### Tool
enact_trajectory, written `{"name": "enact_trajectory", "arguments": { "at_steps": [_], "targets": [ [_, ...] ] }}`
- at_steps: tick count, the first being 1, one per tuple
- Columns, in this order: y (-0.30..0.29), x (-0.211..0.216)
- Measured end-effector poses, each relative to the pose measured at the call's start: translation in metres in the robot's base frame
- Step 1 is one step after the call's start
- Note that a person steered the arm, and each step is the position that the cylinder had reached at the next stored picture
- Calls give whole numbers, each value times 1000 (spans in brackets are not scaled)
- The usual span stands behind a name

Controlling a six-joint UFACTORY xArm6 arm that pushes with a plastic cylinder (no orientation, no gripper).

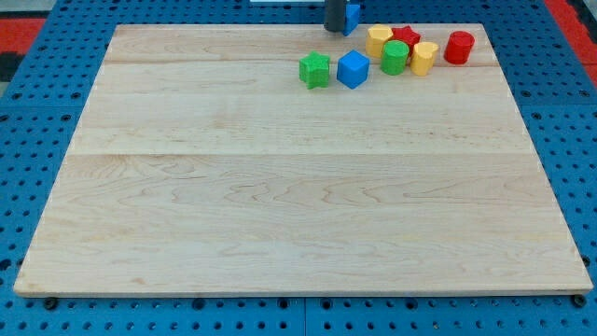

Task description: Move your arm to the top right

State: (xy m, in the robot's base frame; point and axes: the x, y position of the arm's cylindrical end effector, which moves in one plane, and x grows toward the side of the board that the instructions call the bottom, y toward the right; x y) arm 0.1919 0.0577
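My tip [333,29] shows at the view's top edge, a dark rod end just left of a blue block [352,16] that it partly hides. Below and mostly to the right lies a cluster of blocks: a green star-like block [315,70], a blue cube [353,69], a green cylinder-like block [395,58], a yellow block [378,40], a red star [406,36], a yellow cylinder-like block [424,58] and a red cylinder [458,47]. My tip stands behind the left part of this cluster, not touching it.
The wooden board [280,187] rests on a blue perforated table [37,112]. A red area [23,33] shows at the view's top left corner and another at the top right.
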Motion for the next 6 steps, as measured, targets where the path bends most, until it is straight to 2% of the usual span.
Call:
{"name": "enact_trajectory", "arguments": {
  "at_steps": [2, 6],
  "targets": [
    [80, -1],
    [173, 0]
  ]
}}
